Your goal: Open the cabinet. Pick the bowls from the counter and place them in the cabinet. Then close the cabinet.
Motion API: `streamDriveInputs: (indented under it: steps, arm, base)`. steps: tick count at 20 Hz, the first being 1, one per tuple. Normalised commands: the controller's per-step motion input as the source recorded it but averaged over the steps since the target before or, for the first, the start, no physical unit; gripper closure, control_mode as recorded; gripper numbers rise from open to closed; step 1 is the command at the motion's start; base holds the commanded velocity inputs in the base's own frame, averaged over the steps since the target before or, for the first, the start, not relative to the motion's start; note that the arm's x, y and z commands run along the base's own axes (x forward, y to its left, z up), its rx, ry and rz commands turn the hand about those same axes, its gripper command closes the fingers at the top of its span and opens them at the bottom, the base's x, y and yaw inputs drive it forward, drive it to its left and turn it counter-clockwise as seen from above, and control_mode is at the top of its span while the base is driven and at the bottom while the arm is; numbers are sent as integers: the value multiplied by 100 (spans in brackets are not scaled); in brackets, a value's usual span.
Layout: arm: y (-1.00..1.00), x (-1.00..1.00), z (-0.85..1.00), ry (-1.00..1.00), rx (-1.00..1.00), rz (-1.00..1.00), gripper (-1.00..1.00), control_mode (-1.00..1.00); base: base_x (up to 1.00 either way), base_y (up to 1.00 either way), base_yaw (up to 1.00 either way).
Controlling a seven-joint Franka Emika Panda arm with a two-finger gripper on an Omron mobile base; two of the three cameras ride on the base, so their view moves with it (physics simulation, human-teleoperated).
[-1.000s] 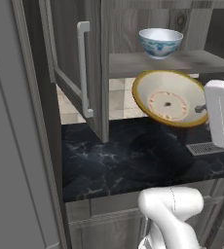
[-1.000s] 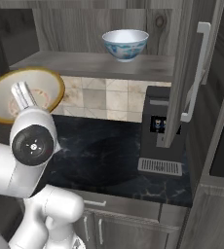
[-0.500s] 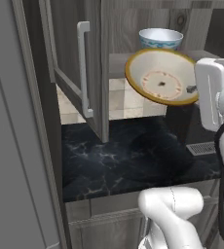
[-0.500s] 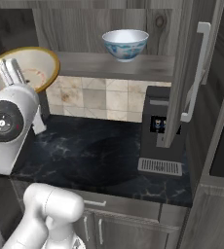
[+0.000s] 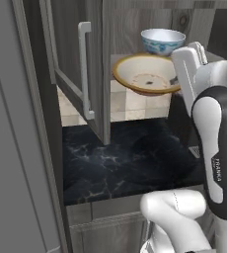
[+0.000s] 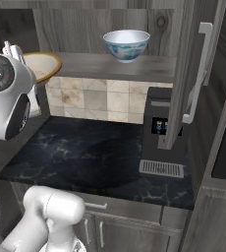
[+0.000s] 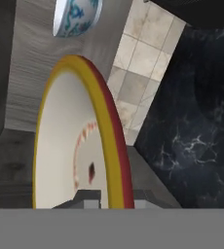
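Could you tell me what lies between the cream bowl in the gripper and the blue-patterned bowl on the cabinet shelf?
Nothing but bare wooden shelf separates the cream bowl from the blue-patterned bowl, as the right base view shows.

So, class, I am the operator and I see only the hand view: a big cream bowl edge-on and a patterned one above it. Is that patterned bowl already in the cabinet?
Observer: Yes. The blue-patterned bowl stands upright on the cabinet shelf.
Operator: And the cream bowl, is it on the shelf too?
Observer: Not yet. The cream bowl is held at the shelf's left end, partly over its edge.
Operator: Are both doors open?
Observer: Yes, the left door and the right door both stand open.
Operator: Anything on the counter?
Observer: A dark coffee machine stands on the counter under the shelf.
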Motion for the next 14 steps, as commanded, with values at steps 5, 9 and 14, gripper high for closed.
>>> streamDriveInputs:
  steps: [5, 9, 14]
  arm:
    - [10, 48, 0, 5, -1, -1, 100, -100]
    - [0, 50, 0, 0, 0, 0, 100, -100]
    - [1, 41, 0, 0, 0, 0, 100, -100]
  base:
    - [0, 0, 0]
    - [0, 0, 0]
    - [0, 0, 0]
